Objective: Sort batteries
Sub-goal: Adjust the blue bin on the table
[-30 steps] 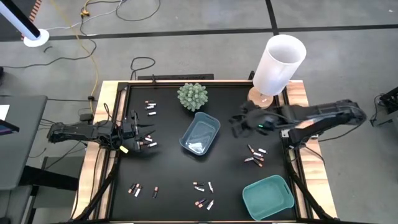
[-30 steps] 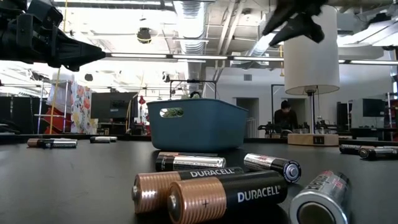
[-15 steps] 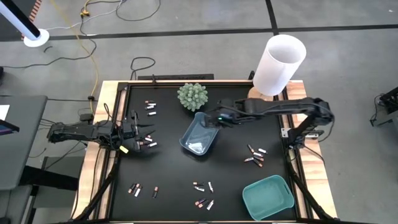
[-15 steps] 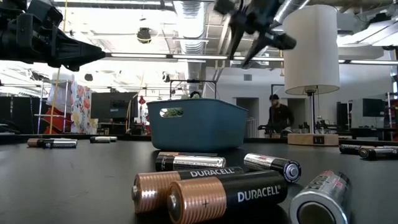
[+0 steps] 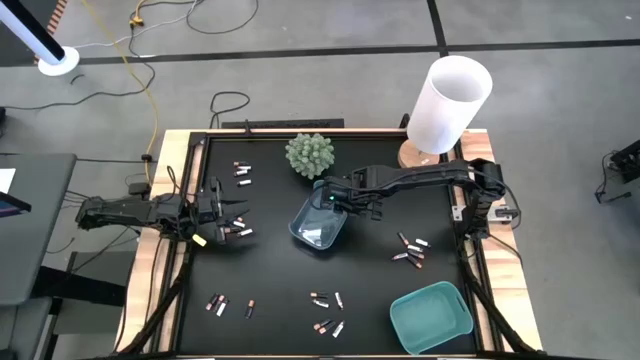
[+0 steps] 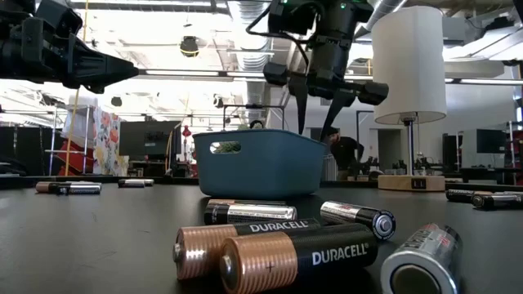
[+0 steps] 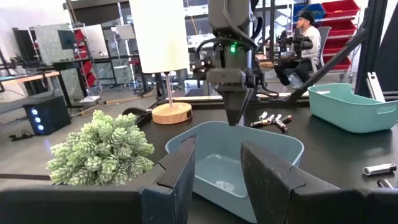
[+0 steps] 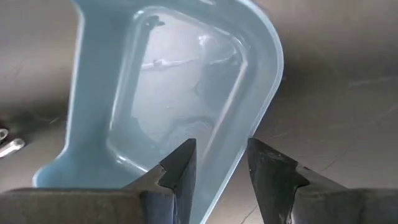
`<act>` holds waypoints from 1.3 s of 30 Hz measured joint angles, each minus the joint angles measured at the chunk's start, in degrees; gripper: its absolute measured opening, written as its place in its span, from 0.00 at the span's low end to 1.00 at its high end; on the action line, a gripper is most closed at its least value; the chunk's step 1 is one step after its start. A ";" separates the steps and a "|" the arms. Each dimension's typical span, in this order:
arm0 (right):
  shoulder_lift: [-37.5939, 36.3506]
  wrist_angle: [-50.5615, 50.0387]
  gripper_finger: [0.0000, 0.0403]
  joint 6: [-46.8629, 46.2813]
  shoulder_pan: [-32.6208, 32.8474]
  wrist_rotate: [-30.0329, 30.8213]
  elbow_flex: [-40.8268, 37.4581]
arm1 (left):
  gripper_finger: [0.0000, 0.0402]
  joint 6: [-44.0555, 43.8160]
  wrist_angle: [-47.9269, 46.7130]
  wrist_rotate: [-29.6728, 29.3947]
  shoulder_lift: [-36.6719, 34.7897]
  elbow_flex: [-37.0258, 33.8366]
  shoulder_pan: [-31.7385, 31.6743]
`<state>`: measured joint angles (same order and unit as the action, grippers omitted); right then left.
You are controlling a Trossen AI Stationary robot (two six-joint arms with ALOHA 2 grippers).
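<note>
On the black tabletop: small cylindrical batteries, dark with copper ends or silvery, lie scattered in separate clusters.
Cluster, right of centre: several batteries lie between the two trays.
Cluster, near edge centre: batteries lie close together; the low view shows copper-and-black Duracell cells side by side.
Cluster, left side: batteries lie just beside the left gripper; others sit farther back, and more lie toward the near left corner.
Blue plastic tray: centre of the table; no battery is visible inside it.
Teal plastic tray: near right corner.
Right gripper: hangs over the blue tray's far rim, fingers parted with a narrow gap, holding nothing.
Left gripper: at the left edge, fingers likewise apart and empty.
Green spiky plant: behind the blue tray.
White cylindrical lamp: far right corner.
</note>
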<state>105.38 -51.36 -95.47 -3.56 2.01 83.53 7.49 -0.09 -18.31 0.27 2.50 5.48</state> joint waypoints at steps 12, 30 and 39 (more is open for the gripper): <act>1.73 0.94 0.40 -8.63 2.85 -0.58 0.02 | 0.31 0.00 0.00 0.00 -0.01 0.00 0.01; 4.10 0.34 0.03 -1.64 3.01 -2.32 -0.24 | 0.31 0.00 0.00 -0.01 0.00 0.00 0.02; 3.93 -13.87 0.01 6.76 -0.87 -3.12 -0.19 | 0.31 0.00 0.00 -0.01 0.00 0.00 0.02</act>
<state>109.32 -65.23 -88.71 -4.43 -1.11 83.33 7.49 -0.10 -18.33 0.27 2.50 5.50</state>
